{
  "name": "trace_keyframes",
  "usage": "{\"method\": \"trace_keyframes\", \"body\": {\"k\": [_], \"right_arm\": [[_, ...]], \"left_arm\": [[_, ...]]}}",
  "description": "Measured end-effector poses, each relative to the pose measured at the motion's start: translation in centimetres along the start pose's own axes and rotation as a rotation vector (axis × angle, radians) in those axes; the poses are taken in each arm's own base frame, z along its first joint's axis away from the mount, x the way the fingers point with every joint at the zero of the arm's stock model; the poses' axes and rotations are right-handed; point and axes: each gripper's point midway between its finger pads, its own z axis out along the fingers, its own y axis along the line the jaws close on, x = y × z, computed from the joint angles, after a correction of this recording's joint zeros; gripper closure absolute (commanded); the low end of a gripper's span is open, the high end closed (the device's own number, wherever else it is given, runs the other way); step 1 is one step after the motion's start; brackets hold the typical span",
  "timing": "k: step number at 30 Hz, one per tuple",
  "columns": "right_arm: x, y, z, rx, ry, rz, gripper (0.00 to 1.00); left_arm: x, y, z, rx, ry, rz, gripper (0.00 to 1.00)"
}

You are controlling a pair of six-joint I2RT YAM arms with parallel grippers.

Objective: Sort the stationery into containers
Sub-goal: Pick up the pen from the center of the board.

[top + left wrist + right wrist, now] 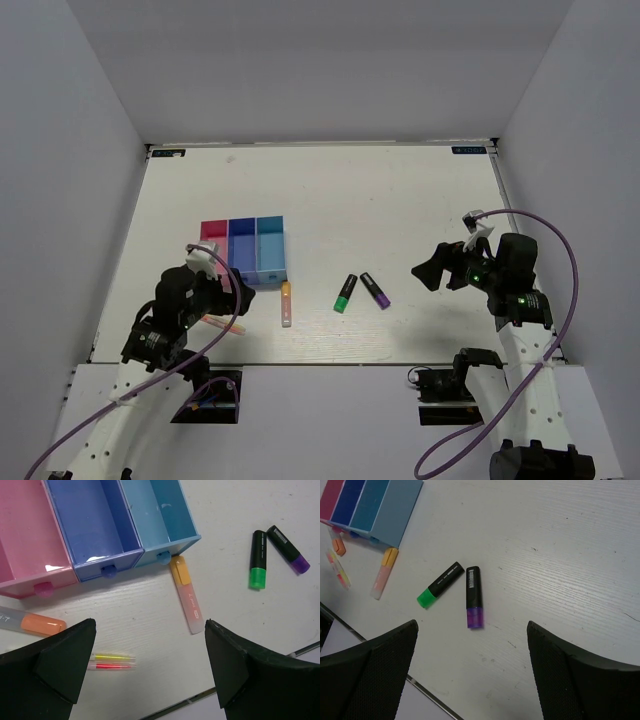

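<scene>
Three joined bins stand left of centre: pink-red, dark blue and light blue; all look empty in the left wrist view. An orange-pink marker lies just in front of the light blue bin. A green marker and a purple marker, both black-bodied, lie side by side mid-table. A thin pink-yellow pen lies under my left gripper, which is open and empty. My right gripper is open and empty, hovering right of the purple marker.
Another pale marker with an orange cap lies in front of the pink-red bin. The table's near edge runs just below both grippers. White walls enclose the table on three sides.
</scene>
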Motion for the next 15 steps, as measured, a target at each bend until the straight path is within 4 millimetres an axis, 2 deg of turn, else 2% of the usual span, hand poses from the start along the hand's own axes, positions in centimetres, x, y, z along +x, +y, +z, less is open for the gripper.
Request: {"method": "trace_keyframes", "body": {"k": [15], "right_arm": [[-0.03,0.09,-0.07,-0.001,-0.004,-0.017,0.10]], "left_arm": [[0.47,0.33,0.37,-0.018,0.031,-0.005,0.00]]}}
